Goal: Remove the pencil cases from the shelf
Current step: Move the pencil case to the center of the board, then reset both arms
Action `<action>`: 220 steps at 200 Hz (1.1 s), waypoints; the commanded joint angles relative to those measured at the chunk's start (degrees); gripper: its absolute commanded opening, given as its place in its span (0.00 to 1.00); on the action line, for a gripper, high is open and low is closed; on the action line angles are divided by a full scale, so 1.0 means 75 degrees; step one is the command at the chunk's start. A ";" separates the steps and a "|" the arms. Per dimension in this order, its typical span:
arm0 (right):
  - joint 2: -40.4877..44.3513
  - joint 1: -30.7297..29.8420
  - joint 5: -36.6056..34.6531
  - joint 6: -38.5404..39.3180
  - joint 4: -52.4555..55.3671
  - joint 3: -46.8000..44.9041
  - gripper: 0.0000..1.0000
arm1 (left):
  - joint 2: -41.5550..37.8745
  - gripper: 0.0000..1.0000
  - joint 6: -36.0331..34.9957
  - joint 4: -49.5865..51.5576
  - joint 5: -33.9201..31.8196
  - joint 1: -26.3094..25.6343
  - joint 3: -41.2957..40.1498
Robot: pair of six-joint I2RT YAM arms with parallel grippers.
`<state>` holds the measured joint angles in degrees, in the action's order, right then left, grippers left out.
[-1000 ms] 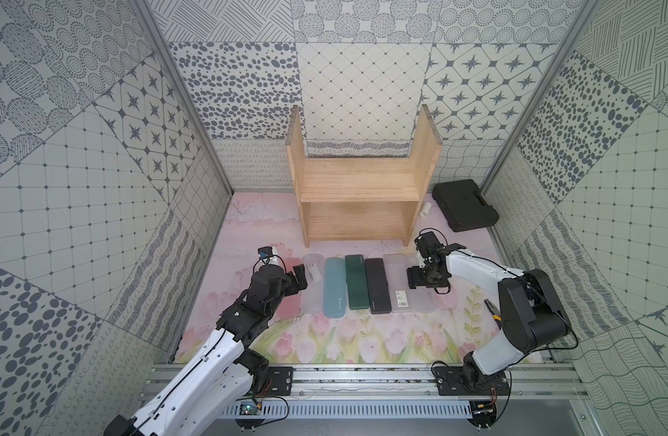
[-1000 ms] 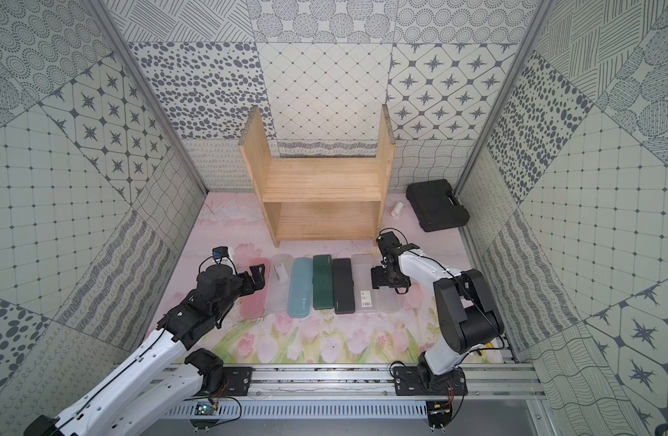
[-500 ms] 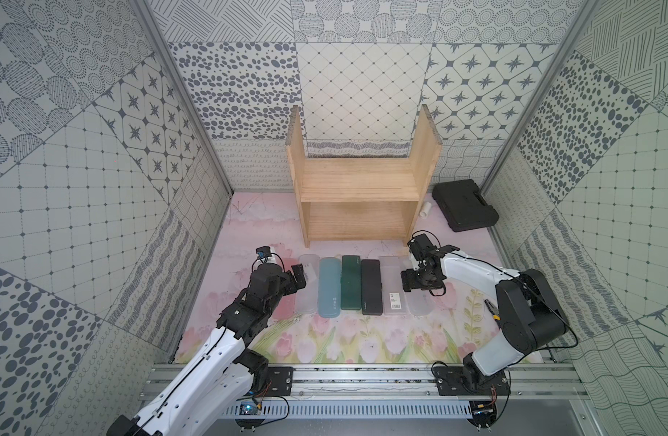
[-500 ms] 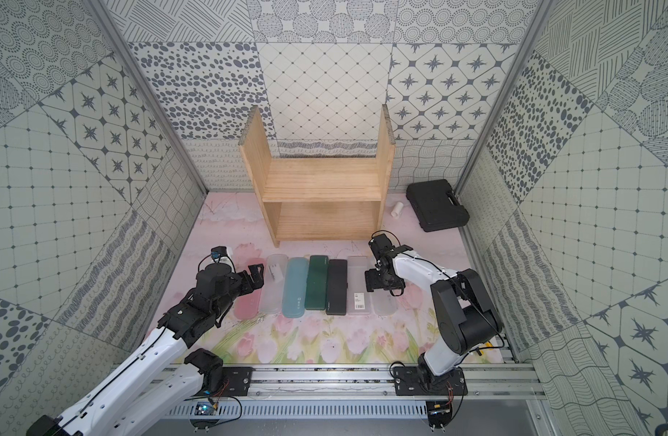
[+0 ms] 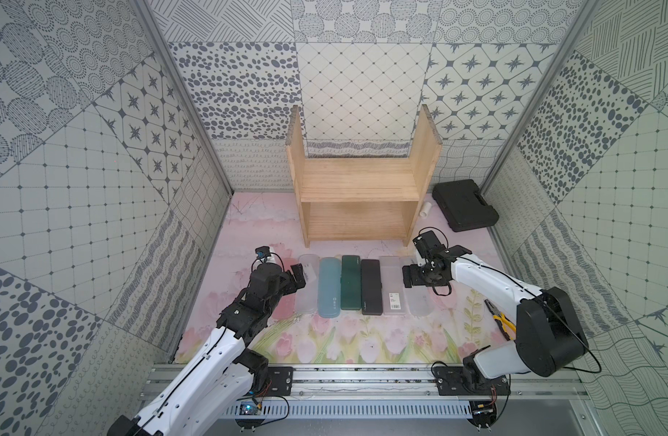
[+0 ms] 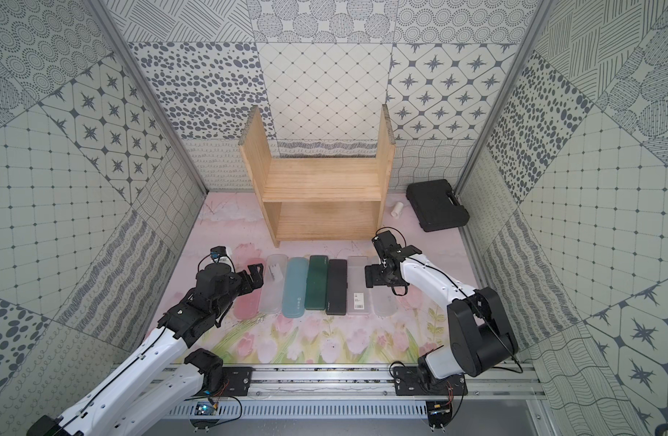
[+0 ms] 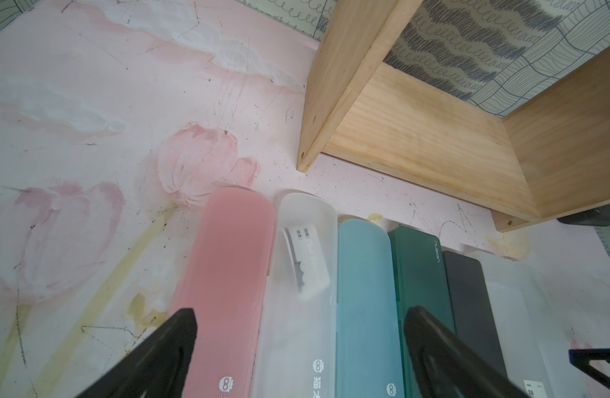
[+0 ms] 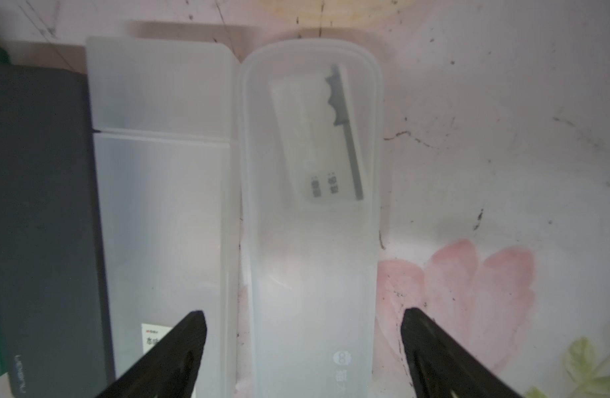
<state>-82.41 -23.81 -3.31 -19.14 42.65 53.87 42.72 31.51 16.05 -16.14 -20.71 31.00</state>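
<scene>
Noting seven slim plastic pencil cases (image 5: 370, 287) lying just near of light-wood two-tier shelf (image 5: 357, 181); right gripper (image 8: 303, 315) gaping astride rightmost frosted clear case (image 8: 310, 241), left gripper (image 7: 301, 312) gaping over row's left end.

pink case (image 5: 286, 307) partly behind left arm (image 5: 255, 298), label print (image 5: 393, 297) unreadably small

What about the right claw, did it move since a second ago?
Yes. The right gripper rose a little, with barely any sideways shift: earlier in line with the right panel of the shelf, and still so now.
</scene>
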 commanded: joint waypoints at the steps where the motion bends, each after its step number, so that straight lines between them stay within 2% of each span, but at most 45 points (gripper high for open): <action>1: 0.0416 0.0146 0.0075 -0.0293 0.0033 0.0066 0.96 | 0.0056 0.99 0.0018 -0.0018 -0.0074 0.0057 0.0062; 31: 0.0971 0.0591 0.0569 -0.0810 -0.0068 -0.0240 0.98 | 0.0064 0.99 0.0002 -0.0044 -0.0058 0.0066 0.0123; 84: 0.1540 0.1533 0.2767 -0.1649 -0.1123 -0.1390 0.98 | 0.0028 0.99 0.0079 -0.0146 0.0042 0.0076 0.0066; 140: 0.1397 0.1916 0.2747 -0.2225 -0.1808 -0.2023 0.98 | -0.0069 0.99 0.0071 -0.0080 0.0008 0.0078 0.0003; 220: 0.0830 0.2015 0.3147 -0.2182 -0.2218 -0.2173 0.98 | -0.0112 0.99 0.0035 -0.0115 -0.0026 0.0100 -0.0044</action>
<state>-75.24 -8.91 18.61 -35.27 28.42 38.33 41.95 31.75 16.05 -16.25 -20.29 30.85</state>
